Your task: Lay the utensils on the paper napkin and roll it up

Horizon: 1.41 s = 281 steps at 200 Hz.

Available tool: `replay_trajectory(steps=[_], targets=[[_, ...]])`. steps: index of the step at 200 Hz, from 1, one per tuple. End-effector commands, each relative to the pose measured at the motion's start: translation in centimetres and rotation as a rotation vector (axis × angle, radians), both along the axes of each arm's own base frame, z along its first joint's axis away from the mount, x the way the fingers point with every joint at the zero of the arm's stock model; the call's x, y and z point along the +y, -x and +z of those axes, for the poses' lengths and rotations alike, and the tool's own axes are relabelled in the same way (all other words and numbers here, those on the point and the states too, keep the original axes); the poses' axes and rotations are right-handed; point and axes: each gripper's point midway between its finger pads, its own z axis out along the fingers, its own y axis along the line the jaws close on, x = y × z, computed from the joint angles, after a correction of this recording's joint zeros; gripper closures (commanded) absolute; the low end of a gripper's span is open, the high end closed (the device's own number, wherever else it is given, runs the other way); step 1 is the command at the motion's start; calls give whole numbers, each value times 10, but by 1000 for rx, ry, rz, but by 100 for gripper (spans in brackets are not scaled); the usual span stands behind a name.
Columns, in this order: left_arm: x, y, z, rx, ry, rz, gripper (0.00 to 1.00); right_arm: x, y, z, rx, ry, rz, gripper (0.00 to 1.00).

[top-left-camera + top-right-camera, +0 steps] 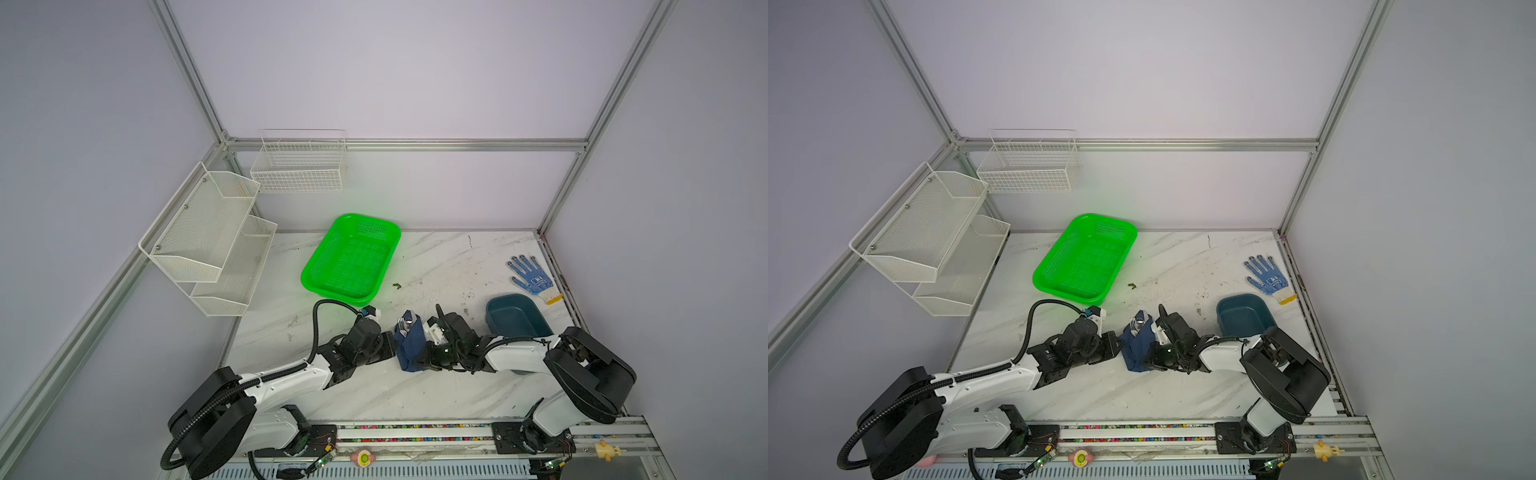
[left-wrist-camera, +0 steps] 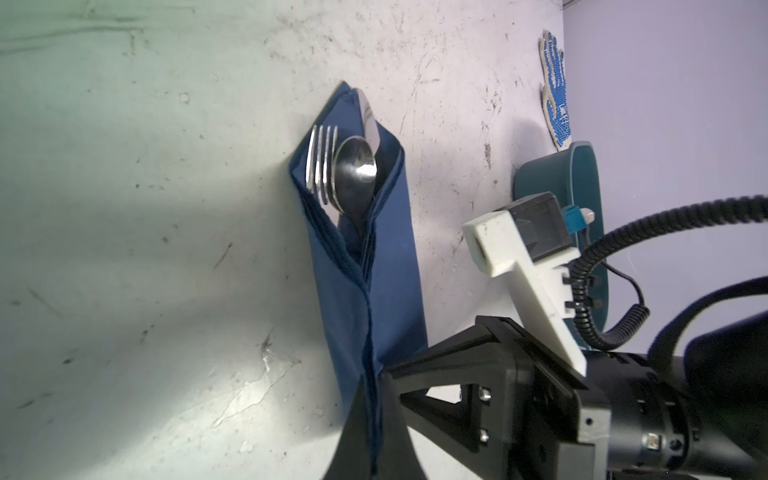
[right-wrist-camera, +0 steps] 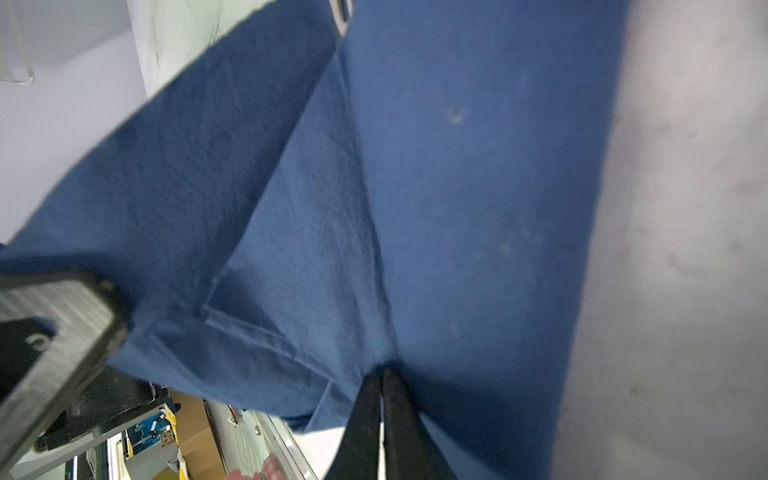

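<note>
The paper napkin (image 1: 409, 347) is seen folded lengthwise into a narrow bundle, lying on the tabletop (image 1: 440, 266) near its front edge, between the two arms. The utensils (image 2: 345, 166) are wrapped inside it. Only the fork tines, the spoon bowl and a blade tip are left showing at the bundle's far end. The left gripper (image 2: 372, 399) is set against the left side of the bundle, and its jaws are closed together on a raised fold of the paper. The right gripper (image 3: 381, 372) is set against the opposite side, its jaws pinched tight on another fold of the napkin. The exposed metal ends lie well clear of both sets of jaws. A green basket (image 1: 353, 257) stands behind the bundle, well apart from it.
</note>
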Motion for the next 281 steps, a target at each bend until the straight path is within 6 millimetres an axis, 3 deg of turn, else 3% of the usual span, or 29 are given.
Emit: replay_trajectory(steps=[1,49,114,119,177,220,281], targets=[[-22,-17,45,-81,58,-13,100,-7,1,-12,17,54,-27,90],[-40,-24,44,-27,62,-19,100,-6,0,-11,15,46,-24,90],[-66,-31,64,-39,101,-53,100,-4,2,-9,13,28,-12,90],[-69,-32,52,-17,79,-58,100,-3,2,-8,13,26,-11,89],[-78,-31,39,20,58,-70,100,-8,1,-4,-6,24,-33,89],[-86,-31,45,4,62,-92,100,-16,-1,5,-26,9,-71,88],[-94,-30,47,2,64,-114,100,-24,-2,-2,-18,32,-90,88]])
